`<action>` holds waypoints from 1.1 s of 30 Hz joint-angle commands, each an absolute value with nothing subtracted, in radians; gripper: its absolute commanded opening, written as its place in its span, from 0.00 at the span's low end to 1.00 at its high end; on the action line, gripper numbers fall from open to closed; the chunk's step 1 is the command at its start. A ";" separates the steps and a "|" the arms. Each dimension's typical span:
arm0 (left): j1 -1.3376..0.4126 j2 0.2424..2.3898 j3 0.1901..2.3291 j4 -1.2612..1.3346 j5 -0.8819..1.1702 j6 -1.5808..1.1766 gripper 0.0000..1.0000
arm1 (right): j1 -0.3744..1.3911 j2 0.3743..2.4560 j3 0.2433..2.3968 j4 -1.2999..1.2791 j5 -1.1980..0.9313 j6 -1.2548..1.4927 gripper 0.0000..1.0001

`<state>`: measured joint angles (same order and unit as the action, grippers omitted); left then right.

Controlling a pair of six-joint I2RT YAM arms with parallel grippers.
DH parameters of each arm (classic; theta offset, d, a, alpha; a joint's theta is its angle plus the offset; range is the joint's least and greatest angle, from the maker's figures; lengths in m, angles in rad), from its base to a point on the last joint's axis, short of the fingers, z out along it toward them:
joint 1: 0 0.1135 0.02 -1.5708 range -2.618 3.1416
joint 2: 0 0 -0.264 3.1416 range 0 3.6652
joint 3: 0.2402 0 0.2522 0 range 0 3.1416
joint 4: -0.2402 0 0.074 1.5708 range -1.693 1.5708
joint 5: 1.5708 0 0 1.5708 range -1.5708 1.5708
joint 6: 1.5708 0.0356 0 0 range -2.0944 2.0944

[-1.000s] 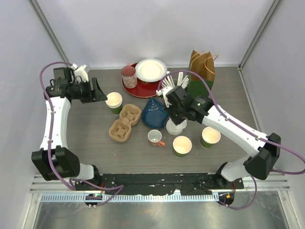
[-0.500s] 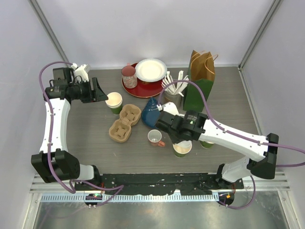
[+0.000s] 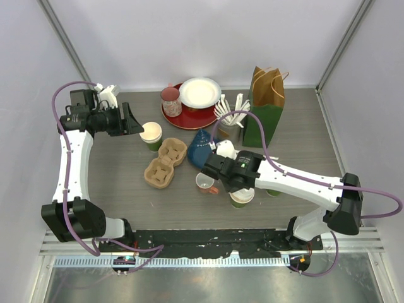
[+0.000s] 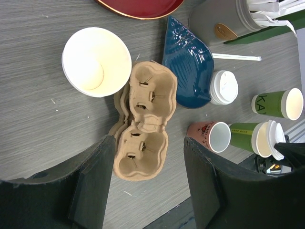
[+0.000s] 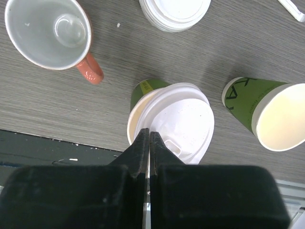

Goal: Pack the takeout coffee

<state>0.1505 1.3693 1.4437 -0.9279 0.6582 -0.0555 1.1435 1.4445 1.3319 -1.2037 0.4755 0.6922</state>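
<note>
White lid (image 5: 183, 119): newly brought over green cup (image 5: 143, 90), seemingly pinched by closed right gripper (image 5: 149, 136), not yet seated; left gripper (image 4: 145, 143) apart.

Left arm (image 3: 71, 164) and right arm (image 3: 303, 184) are white with black joints; purple cables (image 3: 53, 101) run along them; black fingers (image 4: 90, 186).

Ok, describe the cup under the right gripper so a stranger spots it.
From the tall green bag at the back right, come forward to the table's near edge. Between the pink-handled mug and an open green cup stands the target cup, the only one under a white lid.
</note>
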 commanded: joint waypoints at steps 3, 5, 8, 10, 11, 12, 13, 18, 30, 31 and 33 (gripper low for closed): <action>0.147 1.338 1.454 -0.922 0.699 -0.046 0.63 | 1.146 1.480 1.318 -1.186 0.525 0.721 0.01; 0.147 1.341 1.454 -0.923 0.701 -0.046 0.63 | 1.146 1.488 1.321 -1.187 0.523 0.721 0.01; 0.146 1.345 1.457 -0.923 0.707 -0.044 0.63 | 1.161 1.505 1.364 -1.219 0.551 0.726 0.01; 0.147 1.350 1.457 -0.923 0.712 -0.043 0.63 | 1.173 1.519 1.416 -1.253 0.586 0.729 0.01; 0.146 1.351 1.459 -0.923 0.713 -0.043 0.63 | 1.178 1.526 1.431 -1.279 0.595 0.729 0.01; 0.146 1.354 1.459 -0.923 0.713 -0.043 0.63 | 1.187 1.531 1.445 -1.291 0.603 0.729 0.01; 0.147 1.355 1.459 -0.920 0.715 -0.044 0.63 | 1.193 1.546 1.469 -1.305 0.617 0.732 0.01; 0.146 1.364 1.460 -0.923 0.723 -0.038 0.63 | 1.215 1.574 1.486 -1.361 0.646 0.742 0.01; 0.147 1.379 1.463 -0.928 0.719 -0.031 0.63 | 1.215 1.597 1.405 -1.270 0.591 0.681 0.01; 0.146 1.379 1.463 -0.930 0.719 -0.029 0.63 | 1.215 1.601 1.399 -1.267 0.585 0.681 0.01; 0.147 1.378 1.463 -0.931 0.718 -0.028 0.63 | 1.213 1.603 1.393 -1.258 0.578 0.680 0.01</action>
<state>0.1505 1.3788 1.4437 -0.9329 0.6937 -0.0429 1.2098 1.6005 1.4033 -1.2961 0.5777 0.6861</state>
